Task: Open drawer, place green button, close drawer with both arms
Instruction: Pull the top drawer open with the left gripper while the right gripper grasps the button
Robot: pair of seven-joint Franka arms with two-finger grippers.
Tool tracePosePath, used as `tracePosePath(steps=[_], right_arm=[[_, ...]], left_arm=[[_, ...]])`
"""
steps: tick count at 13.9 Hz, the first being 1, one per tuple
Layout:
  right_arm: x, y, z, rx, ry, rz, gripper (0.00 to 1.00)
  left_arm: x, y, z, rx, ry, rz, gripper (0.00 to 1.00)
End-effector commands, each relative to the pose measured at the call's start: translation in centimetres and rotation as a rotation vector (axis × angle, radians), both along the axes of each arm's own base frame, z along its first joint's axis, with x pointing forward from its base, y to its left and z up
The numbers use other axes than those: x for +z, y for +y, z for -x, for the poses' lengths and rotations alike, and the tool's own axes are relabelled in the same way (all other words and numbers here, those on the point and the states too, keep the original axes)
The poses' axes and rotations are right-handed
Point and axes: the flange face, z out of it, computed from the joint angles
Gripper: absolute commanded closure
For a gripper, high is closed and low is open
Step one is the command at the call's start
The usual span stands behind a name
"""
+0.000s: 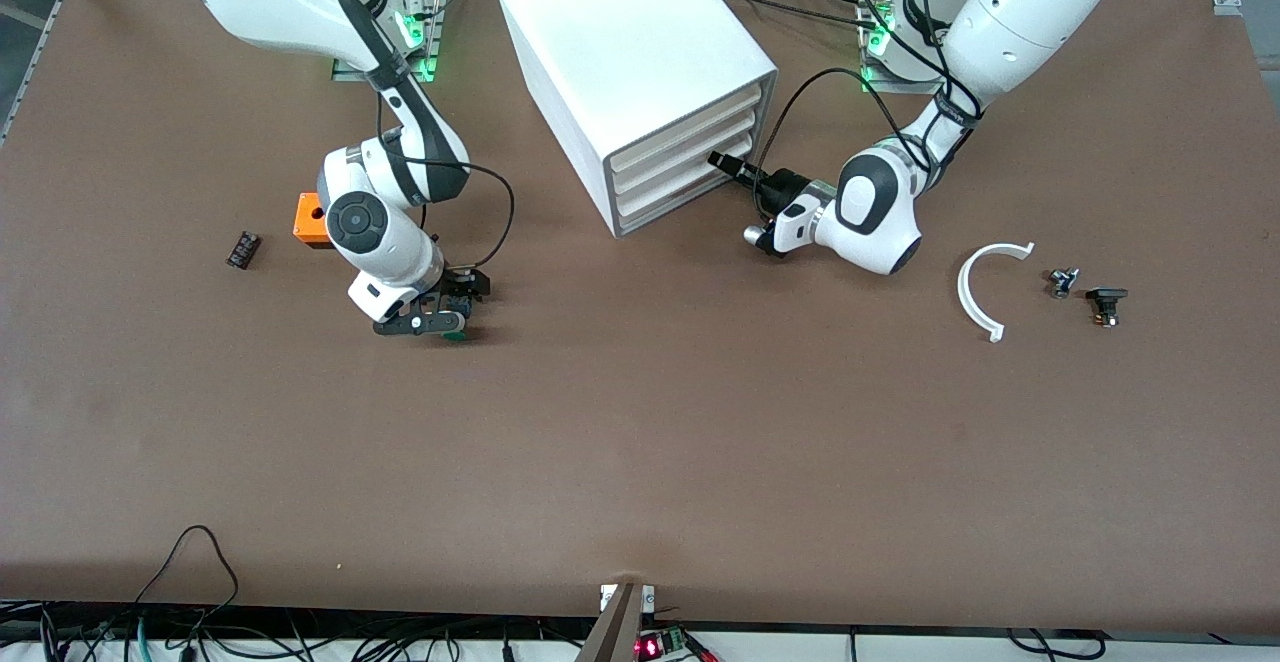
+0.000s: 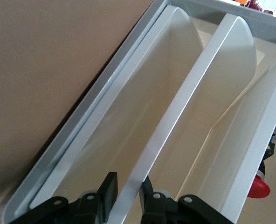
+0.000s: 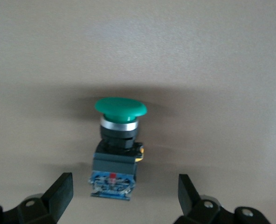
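Green-capped button (image 3: 119,148) lying on its side on the brown table (image 1: 640,442), near the right arm's end, nearer the front camera than the orange cube (image 1: 309,219). Hovering low over it with the right gripper (image 3: 121,198), jaws spread wide, button between them and apart from both. Best lowering straight and closing on the black boxy body, not the rounded cap, likely to slip. Showing a silver ring under the cap and a blue base. Reaching with the left gripper (image 2: 127,200) at the cabinet (image 1: 620,52), fingers (image 2: 108,186) nearly pressed together, straddling a white drawer (image 2: 175,121) lip; which drawer, hard to tell. Pulling straight outward seeming wisest.
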Motion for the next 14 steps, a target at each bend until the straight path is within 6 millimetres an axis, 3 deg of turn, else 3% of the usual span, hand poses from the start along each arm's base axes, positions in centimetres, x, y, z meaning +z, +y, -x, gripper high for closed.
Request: tracePosePath(steps=[1, 3, 6, 7, 8, 10, 12, 14], right_arm=[[-0.7, -0.4, 0.1, -0.064, 0.003, -0.008, 0.0], [-1.0, -0.3, 0.2, -0.122, 0.008, -0.003, 0.0], [-1.1, 0.2, 0.4, -0.11, 0.012, -0.006, 0.0], [-1.1, 0.3, 0.5, -0.094, 0.014, -0.008, 0.03], [-1.4, 0.3, 0.5, -0.09, 0.017, -0.005, 0.15], [-1.7, 0.6, 0.5, -0.077, 0.018, -0.003, 0.37], [-1.7, 0.6, 0.4, -0.035, 0.017, -0.004, 0.49], [-1.8, 0.5, 0.4, 0.014, 0.02, -0.008, 0.6]], left_arm=[[0.7, 5.5, -4.4, 0.075, -0.091, -0.082, 1.0], [1.2, 9.1, -7.7, 0.116, -0.161, -0.125, 1.0], [2.9, 12.3, -11.4, 0.147, -0.242, -0.14, 1.0], [3.5, 12.6, -11.8, 0.153, -0.254, -0.143, 0.31], [4.1, 13.2, -11.9, 0.156, -0.267, -0.14, 0.0], [5.2, 13.4, -12.4, 0.162, -0.292, -0.143, 0.0], [7.4, 14.6, -13.5, 0.189, -0.331, -0.151, 0.0], [11.9, 19.6, -15.6, 0.292, -0.441, -0.206, 0.0]])
